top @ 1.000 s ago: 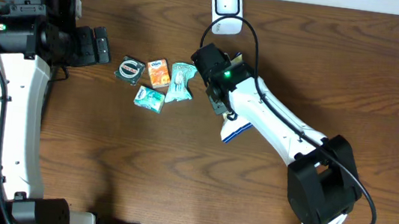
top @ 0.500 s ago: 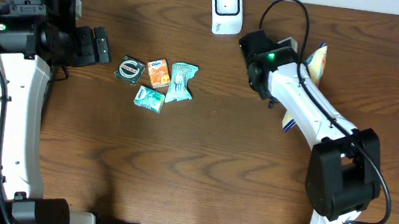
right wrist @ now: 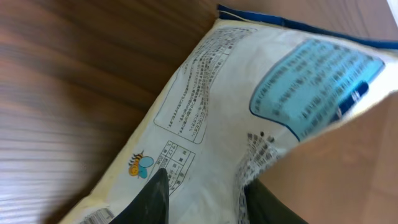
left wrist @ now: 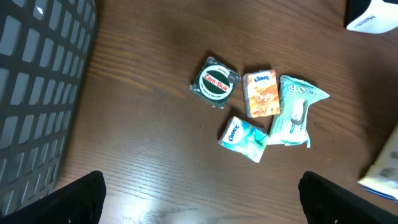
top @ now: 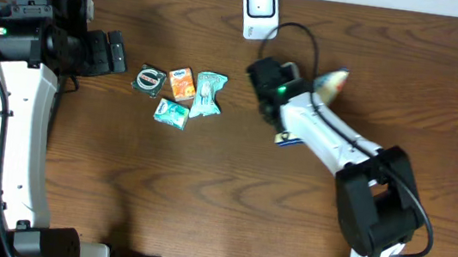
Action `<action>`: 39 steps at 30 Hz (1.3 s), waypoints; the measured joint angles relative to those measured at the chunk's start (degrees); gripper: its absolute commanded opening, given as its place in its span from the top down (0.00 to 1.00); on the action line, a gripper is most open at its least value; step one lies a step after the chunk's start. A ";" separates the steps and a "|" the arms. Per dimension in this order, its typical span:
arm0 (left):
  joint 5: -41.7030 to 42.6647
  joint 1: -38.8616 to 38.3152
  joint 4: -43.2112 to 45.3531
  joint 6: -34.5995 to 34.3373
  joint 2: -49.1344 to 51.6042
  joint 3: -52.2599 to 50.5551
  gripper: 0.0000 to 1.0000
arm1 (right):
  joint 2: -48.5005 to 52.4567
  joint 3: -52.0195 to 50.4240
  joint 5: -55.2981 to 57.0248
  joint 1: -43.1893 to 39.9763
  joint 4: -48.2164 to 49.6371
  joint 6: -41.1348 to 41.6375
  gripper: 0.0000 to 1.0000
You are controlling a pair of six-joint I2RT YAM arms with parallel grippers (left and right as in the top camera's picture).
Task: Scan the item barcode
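A white packet with printed text, a blue label and a small bee drawing fills the right wrist view. My right gripper has its fingers a little apart, and the packet lies between them. From overhead, the packet's ends stick out either side of the right wrist, below and to the right of the white barcode scanner. My left gripper stands wide open and empty over bare table at the far left.
A small group of items lies left of centre: a square Zam-Buk pack, an orange Kleenex pack, a teal pouch and a green Kleenex pack. A grey mesh surface borders the table's left side.
The right arm swung the packet out to the right past the scanner, then back left to below it. Its fingers have parted. The left arm has not moved.
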 measured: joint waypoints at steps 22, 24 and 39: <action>0.00 0.00 0.00 0.00 0.00 0.00 0.02 | 0.00 1.07 -34.53 -12.98 0.44 16.79 0.01; 0.00 0.00 0.00 0.00 0.00 0.00 0.02 | 0.00 1.07 -46.03 -17.97 1.25 17.70 0.01; 0.00 0.00 0.00 0.00 0.00 0.00 0.02 | 0.09 -10.03 -63.87 -19.96 22.91 31.06 0.18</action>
